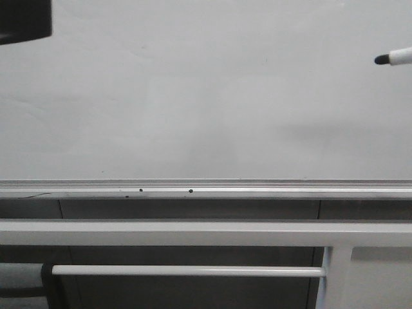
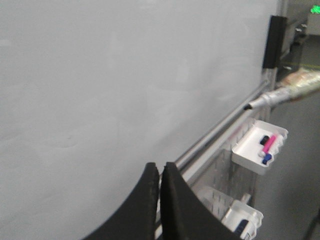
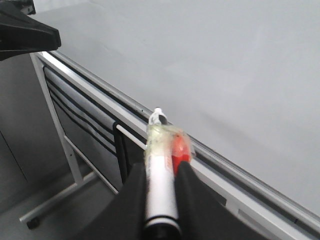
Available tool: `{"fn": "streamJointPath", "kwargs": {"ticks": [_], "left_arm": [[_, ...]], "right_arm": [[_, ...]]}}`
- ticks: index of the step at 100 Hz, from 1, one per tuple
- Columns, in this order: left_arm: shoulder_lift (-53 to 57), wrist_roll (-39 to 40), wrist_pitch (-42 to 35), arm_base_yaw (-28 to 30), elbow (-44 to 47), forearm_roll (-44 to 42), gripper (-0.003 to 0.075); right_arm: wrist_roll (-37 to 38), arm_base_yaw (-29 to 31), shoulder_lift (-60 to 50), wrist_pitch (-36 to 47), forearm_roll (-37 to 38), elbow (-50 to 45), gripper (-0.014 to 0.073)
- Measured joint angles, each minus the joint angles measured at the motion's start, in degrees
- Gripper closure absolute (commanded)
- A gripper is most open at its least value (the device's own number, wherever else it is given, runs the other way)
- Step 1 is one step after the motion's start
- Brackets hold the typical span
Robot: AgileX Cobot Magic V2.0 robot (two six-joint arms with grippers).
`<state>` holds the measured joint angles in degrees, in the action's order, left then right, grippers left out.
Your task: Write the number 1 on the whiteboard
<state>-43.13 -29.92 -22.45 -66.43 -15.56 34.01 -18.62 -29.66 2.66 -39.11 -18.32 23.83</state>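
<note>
The whiteboard (image 1: 206, 96) fills the front view above its silver edge rail (image 1: 206, 188). No stroke of the number 1 shows on it; there are only tiny black dots on the rail. My right gripper (image 3: 161, 172) is shut on a white marker (image 3: 161, 185) wrapped in clear tape with a red patch. The marker's black tip (image 1: 382, 60) enters the front view at the right edge, in front of the board. The gripper itself is out of that view. My left gripper (image 2: 161, 169) is shut and empty, close to the whiteboard (image 2: 100, 75). The marker (image 2: 280, 94) shows beyond it.
A grey beam (image 1: 161, 233) and a thin white rod (image 1: 187, 271) run below the rail. A white tray (image 2: 245, 150) with pink and blue items hangs on the stand. A black block (image 2: 274, 41) sits at the board's edge. A black shape (image 1: 22, 19) fills the front view's upper left corner.
</note>
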Motion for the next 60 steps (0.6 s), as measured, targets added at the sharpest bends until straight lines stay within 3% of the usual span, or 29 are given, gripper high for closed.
{"fn": "streamJointPath", "kwargs": {"ticks": [22, 60], "left_arm": [[0.5, 0.0, -12.0, 0.0, 2.8, 4.0, 0.0741], [0.5, 0.0, -16.0, 0.0, 2.8, 5.8, 0.0741]], "right_arm": [[2.2, 2.5, -3.3, 7.5, 0.0, -6.0, 0.0636], [2.3, 3.4, 5.0, 16.4, -0.4, -6.3, 0.0636]]}}
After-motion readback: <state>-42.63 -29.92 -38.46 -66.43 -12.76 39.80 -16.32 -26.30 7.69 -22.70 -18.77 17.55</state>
